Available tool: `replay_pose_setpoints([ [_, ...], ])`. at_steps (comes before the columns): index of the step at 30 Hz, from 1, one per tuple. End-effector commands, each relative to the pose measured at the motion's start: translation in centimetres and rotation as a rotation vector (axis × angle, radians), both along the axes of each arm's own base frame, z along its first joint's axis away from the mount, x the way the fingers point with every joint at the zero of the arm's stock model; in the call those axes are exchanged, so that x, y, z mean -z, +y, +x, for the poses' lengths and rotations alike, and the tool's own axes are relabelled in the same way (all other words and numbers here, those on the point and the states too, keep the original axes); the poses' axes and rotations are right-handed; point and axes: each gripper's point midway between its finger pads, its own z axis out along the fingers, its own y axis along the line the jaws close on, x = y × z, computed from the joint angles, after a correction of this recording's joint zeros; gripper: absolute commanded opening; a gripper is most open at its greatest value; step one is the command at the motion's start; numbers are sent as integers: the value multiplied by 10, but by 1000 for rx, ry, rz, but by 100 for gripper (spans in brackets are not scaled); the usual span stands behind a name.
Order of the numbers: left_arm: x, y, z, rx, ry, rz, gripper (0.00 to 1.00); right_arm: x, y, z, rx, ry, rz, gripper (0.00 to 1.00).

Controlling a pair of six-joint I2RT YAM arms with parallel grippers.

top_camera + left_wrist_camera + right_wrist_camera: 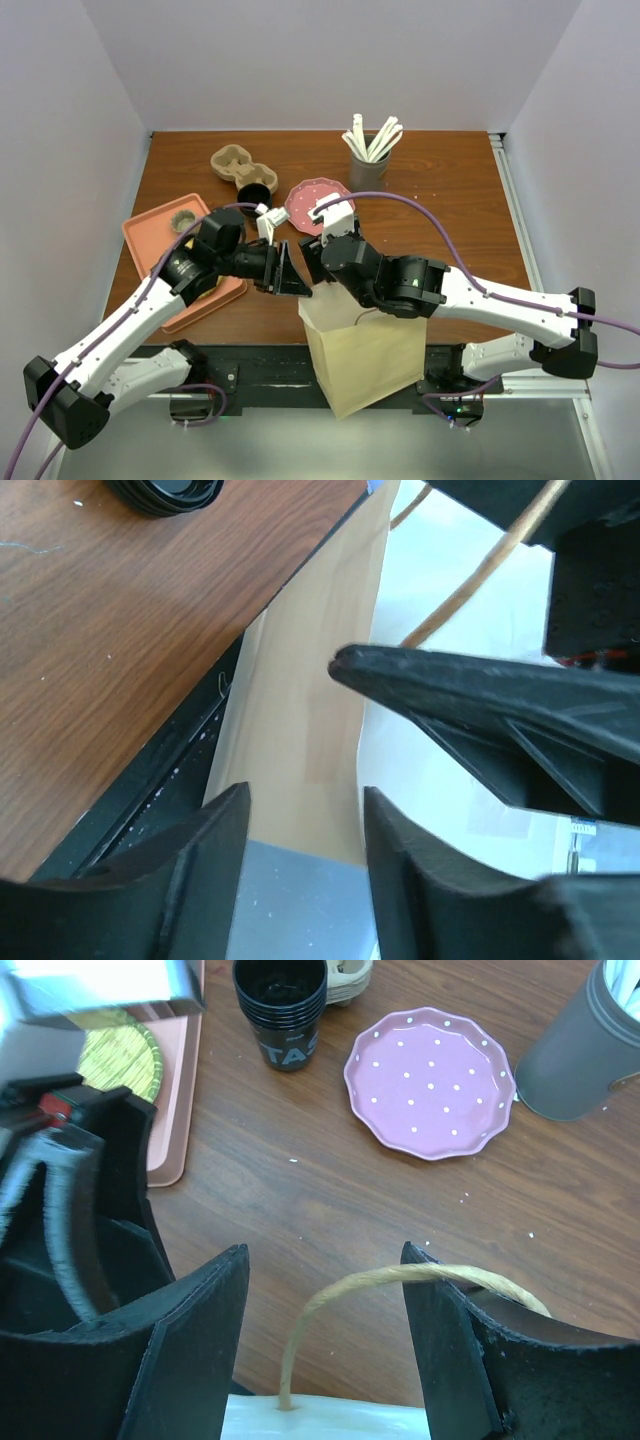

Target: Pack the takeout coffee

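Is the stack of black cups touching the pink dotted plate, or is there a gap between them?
Apart. The right wrist view shows a strip of bare wood between the stack of black cups and the pink plate.

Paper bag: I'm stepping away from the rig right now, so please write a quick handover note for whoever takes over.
Left gripper: open, fingers either side of the bag wall at its mouth.
Right gripper: open, the string handle between its fingers, not pinched.
Bag hangs in the air over the near edge of the table. The black cups and cup carrier sit at the back.
Done: both arms at the bag.
Left: open the bag, load the cups and carrier.
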Motion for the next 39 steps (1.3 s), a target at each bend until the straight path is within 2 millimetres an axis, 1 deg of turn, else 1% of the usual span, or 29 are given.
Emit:
replay_pose_setpoints([
  [1,-9,-11,7,40,-67,-19,41,-24,-3,5,42,-39,95,65],
  [3,-15,-15,10,43,-91,-26,29,-27,-3,5,42,-47,97,65],
  [4,-22,-17,13,40,-110,-35,16,-32,-2,6,39,-57,103,65],
  [6,-29,-17,20,24,-150,-32,5,-38,0,9,39,-75,105,66],
  [7,-40,-18,25,15,-181,-38,0,-48,0,11,48,-95,115,67],
  [9,-45,-16,34,-15,-225,-7,0,-56,2,14,54,-115,116,69],
  [10,-57,-16,39,-27,-264,-11,0,-69,3,16,56,-132,136,70],
  [12,-58,-11,49,-59,-317,37,0,-78,6,17,53,-144,155,72],
  [13,-65,-10,54,-72,-341,48,0,-87,7,17,51,-152,175,73],
  [14,-64,-6,58,-86,-366,77,0,-92,8,17,48,-156,188,74],
  [16,-67,-4,62,-96,-391,87,0,-100,9,17,48,-158,214,77],
  [19,-65,2,63,-105,-432,116,0,-109,7,18,67,-160,261,79],
  [21,-58,12,69,-124,-471,178,0,-114,7,16,61,-161,281,79],
  [22,-59,15,70,-126,-497,194,0,-122,5,16,64,-164,297,79],
  [23,-54,22,72,-129,-524,240,0,-127,3,15,60,-165,312,79],
  [24,-58,27,75,-140,-548,260,0,-133,3,13,48,-164,325,79],
  [25,-58,30,77,-146,-563,281,0,-145,-1,10,39,-165,351,78],
  [26,-55,36,78,-143,-576,323,0,-152,-4,8,33,-164,368,78],
  [27,-60,38,78,-142,-590,326,0,-157,-5,3,6,-156,378,78],
  [28,-57,39,76,-125,-583,342,0,-164,-12,-1,-10,-159,392,78],
  [29,-58,38,72,-91,-594,337,0,-166,-15,-4,-29,-158,387,77],
  [31,-59,42,67,-73,-624,337,0,-154,-21,-11,-72,-141,337,77],
  [32,-60,45,69,-88,-645,345,0,-153,-33,-15,-75,-139,338,75],
  [33,-60,51,68,-102,-673,354,0,-131,-37,-16,-72,-115,285,74],
  [34,-61,56,74,-124,-708,378,0,-123,-43,-17,-62,-104,272,73],
  [35,-62,60,78,-126,-749,403,0,-121,-54,-21,-56,-96,281,70],
  [36,-67,63,82,-140,-774,416,0,-104,-58,-22,-49,-73,244,68],
  [38,-74,67,92,-170,-824,445,0,-98,-63,-28,-76,-57,239,63],
  [39,-77,68,96,-185,-834,449,0,-87,-60,-31,-110,-56,205,61],
])
